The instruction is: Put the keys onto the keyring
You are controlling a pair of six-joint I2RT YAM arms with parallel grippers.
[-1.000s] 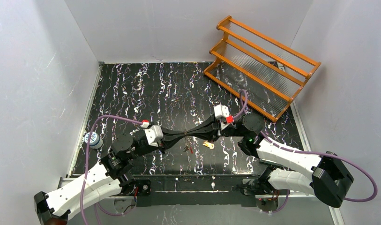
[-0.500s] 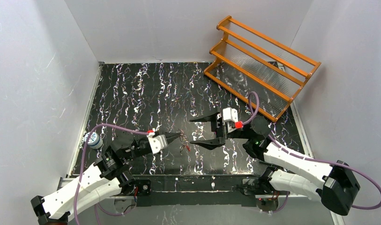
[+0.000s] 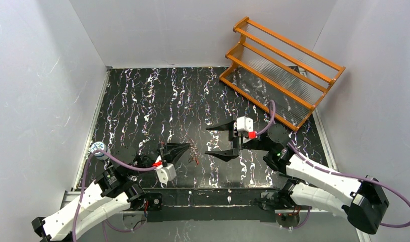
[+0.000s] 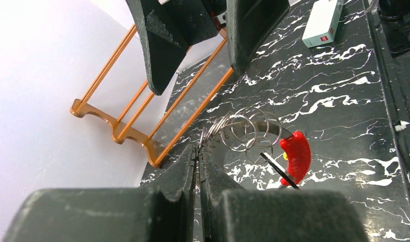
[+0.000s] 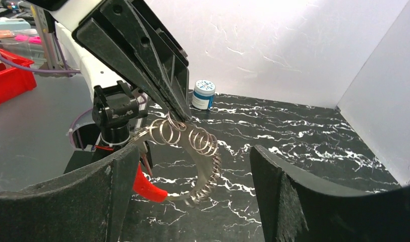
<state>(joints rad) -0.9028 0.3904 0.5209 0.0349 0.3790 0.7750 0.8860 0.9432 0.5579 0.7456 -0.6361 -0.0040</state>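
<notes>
Left hand (image 3: 182,148): clenched, its tips pinching the wire at one end of the keyring (image 4: 243,133), near the middle of the scene.
Right hand (image 3: 209,141): released, jaws spread wide with nothing between them, just right of the ring and facing it.
Keyring: hung from the left hand's tips between the two hands, seemingly clear of the surface (image 3: 157,96); thin pale wire in springy loops, with the red section (image 4: 295,157) at the low end.
Keys: could not be told. A thin dark sliver beside the red section might have been one, and no loose key showed on the surface.
Handling: judged very light and springy. The smooth wire would likely slip, flex and swing under a push.
Where to hold: a firm pinch on the wire close to an end, or on the thicker red section, looked safest.
Surface: black with white marbled veins, a busy pattern that would hide small metal parts.
Room: plain white walls (image 3: 41,75) on three sides. An orange rack (image 3: 281,70) stood at the far right and a small white-lidded jar (image 3: 97,147) at the near left.
</notes>
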